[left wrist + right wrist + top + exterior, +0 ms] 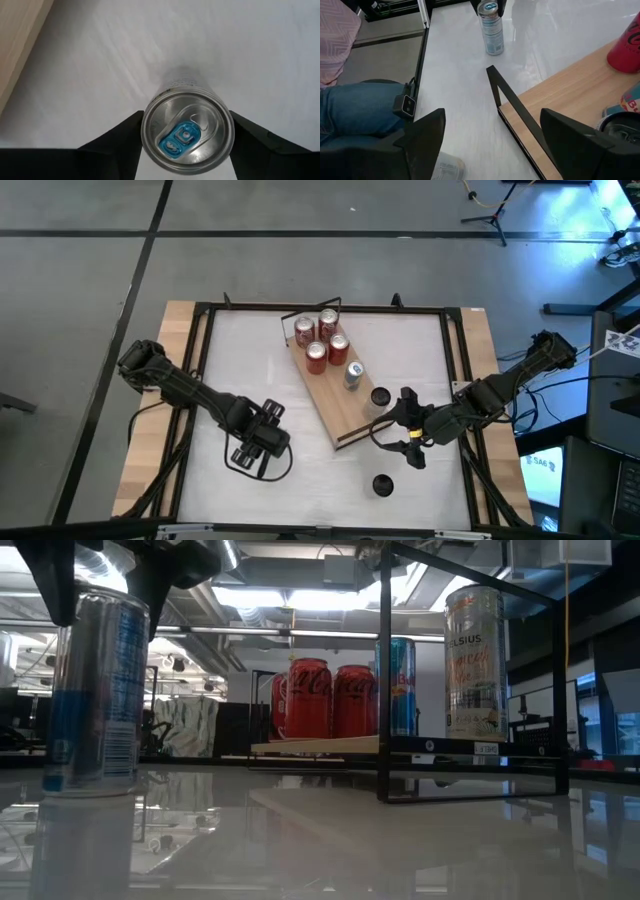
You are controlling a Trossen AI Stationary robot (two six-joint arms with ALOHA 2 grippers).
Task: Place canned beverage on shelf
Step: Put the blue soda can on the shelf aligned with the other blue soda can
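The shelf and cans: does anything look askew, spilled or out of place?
Only the shelf looks odd: it lies diagonally on the table, not square to its edges. Every can in view stands upright and nothing is spilled. Two stand off the shelf: a blue-tab can under the left gripper and a dark-topped can standing alone.

High view: overhead, straight down on the whole white tabletop [300, 430].
Low view: table height, level, facing the room.
Left wrist view: close, directly above a silver-and-blue slim can [187, 132].
Right wrist view: near, facing across the long light-wood shelf board [570, 100]; shares that can [491, 27].
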